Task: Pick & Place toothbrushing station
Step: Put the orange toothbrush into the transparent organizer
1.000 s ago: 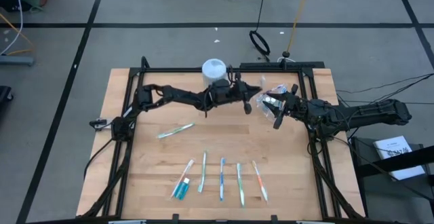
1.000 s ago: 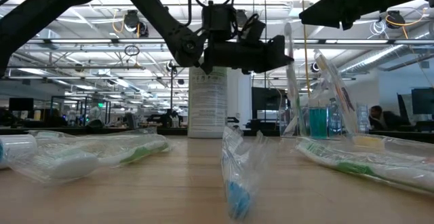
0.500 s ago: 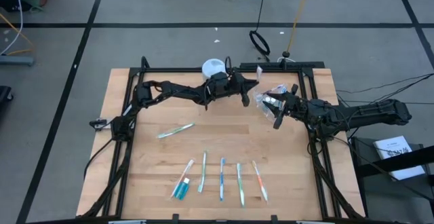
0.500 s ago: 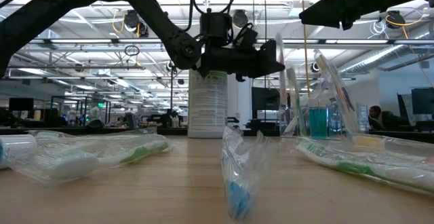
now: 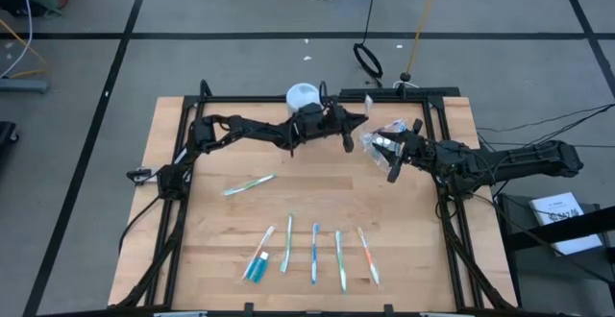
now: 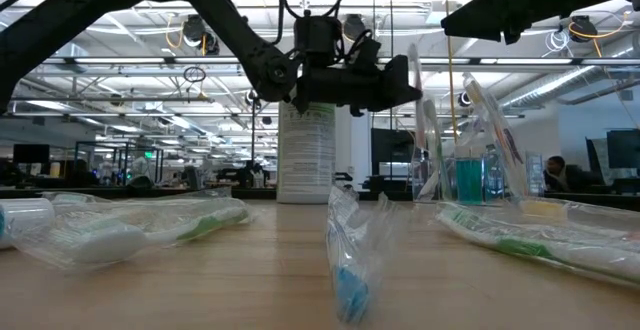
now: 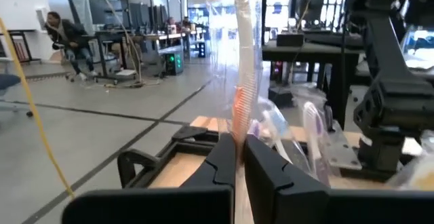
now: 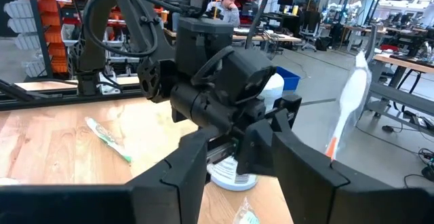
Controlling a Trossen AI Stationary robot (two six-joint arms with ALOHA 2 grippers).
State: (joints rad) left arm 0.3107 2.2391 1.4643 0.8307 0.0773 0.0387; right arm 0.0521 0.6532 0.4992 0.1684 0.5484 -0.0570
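A wooden table (image 5: 221, 231) seen from above, with two dark robot arms meeting near its far edge. The left gripper (image 5: 357, 121) hangs above the far middle of the table, its fingers pinched tight on a wrapped orange-and-white toothbrush (image 7: 243, 81) that stands upright between them. Just to its right, the right gripper (image 5: 384, 150) hovers well above the small clear plastic cup (image 5: 382, 136), its fingers part open and empty. The cup already has several wrapped toothbrushes and something teal standing in it, as the table-level view shows (image 6: 468, 160).

The job looks partly done. Left on the near half of the table are a row of four wrapped toothbrushes (image 5: 314, 252), a teal toothpaste tube (image 5: 257, 267) at the row's left end with another brush alongside it, and one green-and-white toothbrush (image 5: 249, 184) lying alone further left. The brush in the left gripper is not yet in the cup; it seems about to go in.

A taller white canister (image 5: 302, 95) stands at the far edge behind the left arm, partly hidden by it. How many brushes the cup holds cannot be counted, because the crinkled wrappers overlap. From above, the held brush is barely visible, and the cup's rim is hard to make out.
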